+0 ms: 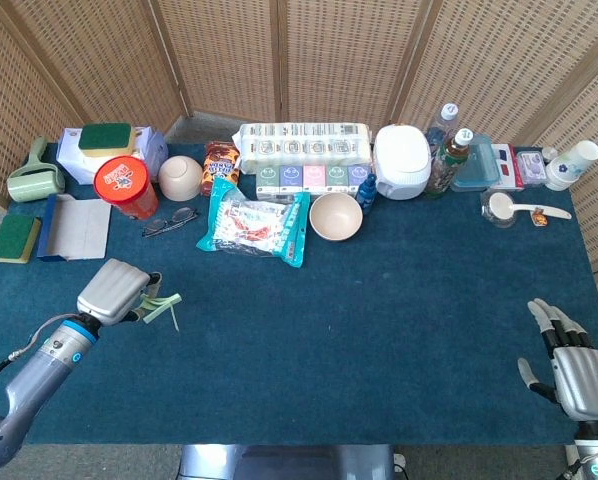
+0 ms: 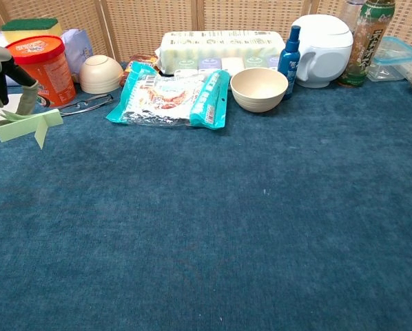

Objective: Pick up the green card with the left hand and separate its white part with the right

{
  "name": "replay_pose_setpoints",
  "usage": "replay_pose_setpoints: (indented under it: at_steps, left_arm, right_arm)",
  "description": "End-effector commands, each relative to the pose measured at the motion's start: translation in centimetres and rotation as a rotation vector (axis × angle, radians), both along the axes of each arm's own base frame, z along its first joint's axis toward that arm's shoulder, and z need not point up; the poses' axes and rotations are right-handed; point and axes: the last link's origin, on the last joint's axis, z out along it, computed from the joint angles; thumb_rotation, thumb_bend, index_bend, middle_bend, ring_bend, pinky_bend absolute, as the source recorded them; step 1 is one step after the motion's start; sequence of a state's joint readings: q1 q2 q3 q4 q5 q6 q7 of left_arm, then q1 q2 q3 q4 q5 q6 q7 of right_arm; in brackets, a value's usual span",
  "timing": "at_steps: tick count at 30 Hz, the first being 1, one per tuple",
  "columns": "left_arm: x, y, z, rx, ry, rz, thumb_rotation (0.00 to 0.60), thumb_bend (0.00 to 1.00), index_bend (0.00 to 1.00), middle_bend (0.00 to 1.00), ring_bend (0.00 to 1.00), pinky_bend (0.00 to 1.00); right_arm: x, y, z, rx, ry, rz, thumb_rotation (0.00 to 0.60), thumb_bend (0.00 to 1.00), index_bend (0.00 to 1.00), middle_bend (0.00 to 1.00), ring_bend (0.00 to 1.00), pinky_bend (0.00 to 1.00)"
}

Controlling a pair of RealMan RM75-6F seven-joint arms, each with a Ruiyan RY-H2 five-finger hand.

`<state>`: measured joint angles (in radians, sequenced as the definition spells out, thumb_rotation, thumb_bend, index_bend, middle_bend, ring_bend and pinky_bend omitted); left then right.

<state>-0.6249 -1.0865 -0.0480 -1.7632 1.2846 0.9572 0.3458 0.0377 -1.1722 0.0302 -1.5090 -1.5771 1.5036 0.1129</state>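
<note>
While left hand (image 1: 112, 291) holds green card (image 2: 28, 125), glasses (image 1: 169, 220) near, apart.

— Can you read any words or numbers on the tabletop (image 1: 399, 300)?

— None. The red tub (image 2: 40, 67) has white lettering and a picture on its lid and side, too small to make out.

— What about the teal packet (image 2: 170, 95) just right of that tub?

— It has a white panel with a barcode-like strip and lines of print, blurred in both views.

— And beyond the packet?

— The long white pack (image 1: 301, 135) bears a repeated dark pattern, and the row of small boxes (image 1: 312, 178) in front of it shows round marks; no letters resolve. The green-labelled bottle (image 2: 370, 38), far right of the tub, has unreadable print too.
</note>
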Motion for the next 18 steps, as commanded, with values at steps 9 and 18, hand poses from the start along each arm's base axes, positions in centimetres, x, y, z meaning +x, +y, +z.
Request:
replay_pose_setpoints:
  at_steps: [9,18]
  left_arm:
    - [3.1,2.4,0.7,-0.104,-0.015,0.016,0.6,0.43,0.63,1.0,1.0,1.0]
    - [6.7,4.0,0.2,-0.179,-0.032,-0.017,0.6,0.43,0.63,1.0,1.0,1.0]
  right_arm:
    - [2.9,-1.9,-1.8,0.071,-0.206,0.09,0.6,0.4,0.0,0.09,0.1,0.18]
    - [5.5,-3.7,-3.2,0.124,-0.367,0.174,0.6,0.4,0.0,0.1,0.11,0.18]
